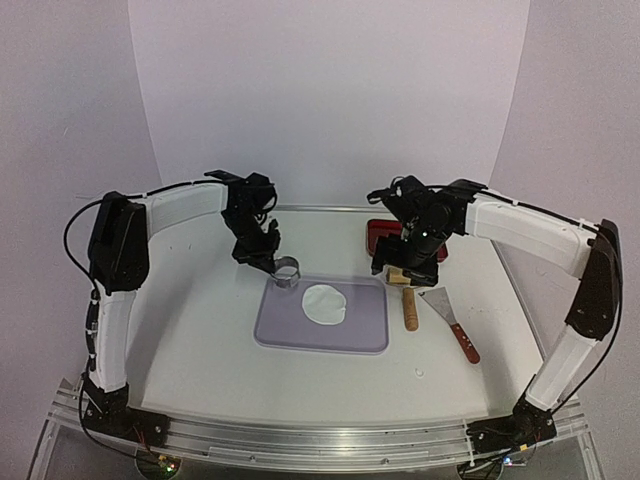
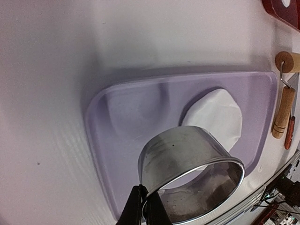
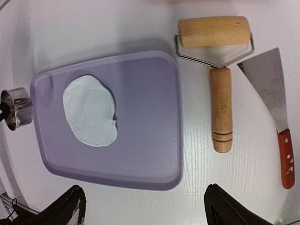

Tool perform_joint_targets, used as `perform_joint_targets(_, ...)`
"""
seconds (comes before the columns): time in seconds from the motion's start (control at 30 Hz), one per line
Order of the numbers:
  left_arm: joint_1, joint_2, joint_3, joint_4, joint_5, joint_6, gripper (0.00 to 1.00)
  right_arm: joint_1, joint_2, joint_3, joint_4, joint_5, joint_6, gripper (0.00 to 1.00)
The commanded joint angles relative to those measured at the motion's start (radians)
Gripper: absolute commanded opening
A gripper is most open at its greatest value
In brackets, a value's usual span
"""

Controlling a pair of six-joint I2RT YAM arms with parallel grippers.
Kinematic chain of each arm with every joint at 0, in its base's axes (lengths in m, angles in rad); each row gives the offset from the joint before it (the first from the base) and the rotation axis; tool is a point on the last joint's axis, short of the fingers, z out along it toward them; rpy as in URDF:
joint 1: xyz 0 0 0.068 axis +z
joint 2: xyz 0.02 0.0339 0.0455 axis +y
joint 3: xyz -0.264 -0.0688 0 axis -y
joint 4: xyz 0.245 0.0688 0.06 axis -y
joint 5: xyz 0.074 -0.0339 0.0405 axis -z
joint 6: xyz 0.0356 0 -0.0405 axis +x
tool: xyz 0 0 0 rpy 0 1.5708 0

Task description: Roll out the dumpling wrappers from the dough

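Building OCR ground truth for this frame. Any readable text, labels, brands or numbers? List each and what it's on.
None readable in any view.
The metal ring cutter, purple mat, dough sheet, wooden roller, red-handled scraper and red tray show plain surfaces without print.
Arm casings: no lettering can be made out at this size.

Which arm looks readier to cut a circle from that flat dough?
The left arm: its jaws grip the ring cutter close to the dough on the purple mat. The right arm has open, empty jaws.
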Motion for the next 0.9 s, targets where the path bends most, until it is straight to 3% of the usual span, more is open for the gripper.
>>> perform_joint_targets(0.0,-0.046,0.087,0.17,-0.083,0.029,0.024,0.0,0.003,-0.091,-0.066,-0.012,0.121,0.102,0.88)
perform_joint_targets(0.23,-0.115,0.205,0.325,-0.158,0.044,0.043,0.0,0.002,-0.117,-0.095,-0.022,0.139,0.128,0.88)
perform_joint_targets(0.87,-0.179,0.295,0.403,-0.156,0.023,0.035,0.0,0.002,-0.119,-0.115,-0.027,0.134,0.142,0.87)
